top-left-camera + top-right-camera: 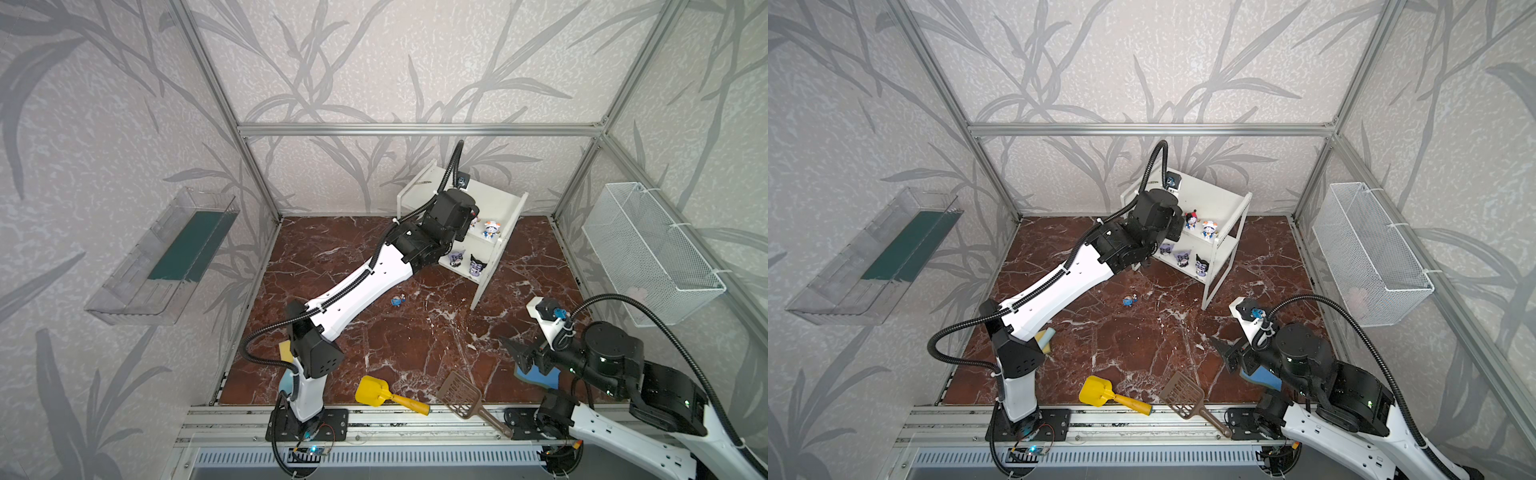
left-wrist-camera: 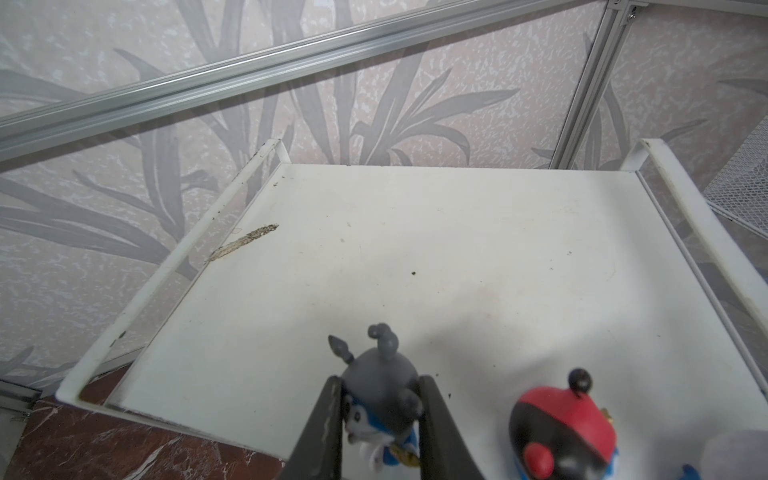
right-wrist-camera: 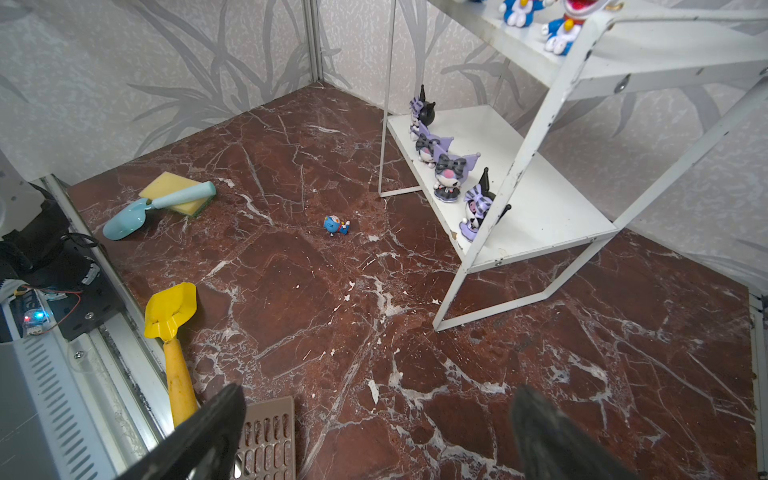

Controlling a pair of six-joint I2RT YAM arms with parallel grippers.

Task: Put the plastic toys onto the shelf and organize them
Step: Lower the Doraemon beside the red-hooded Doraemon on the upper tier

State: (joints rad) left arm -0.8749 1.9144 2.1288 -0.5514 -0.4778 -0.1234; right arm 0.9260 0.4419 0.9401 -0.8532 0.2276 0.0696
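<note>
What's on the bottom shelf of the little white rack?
Four purple-and-black toys stand in a row along the lower tier's front edge; the rest looks bare. In both top views the left arm covers part of the row.

Four pointed-ear figurines (image 3: 449,174), four blue-and-white figurines (image 3: 336,225) (one toppled), three scoops (image 3: 170,311), one shelf (image 3: 540,208).

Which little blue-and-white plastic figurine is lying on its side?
The blue-headed one, on the red marble floor; the red-black-headed and orange-white-headed ones stand on the white shelf's top tier, and the left hand holds the grey-headed one.
</note>
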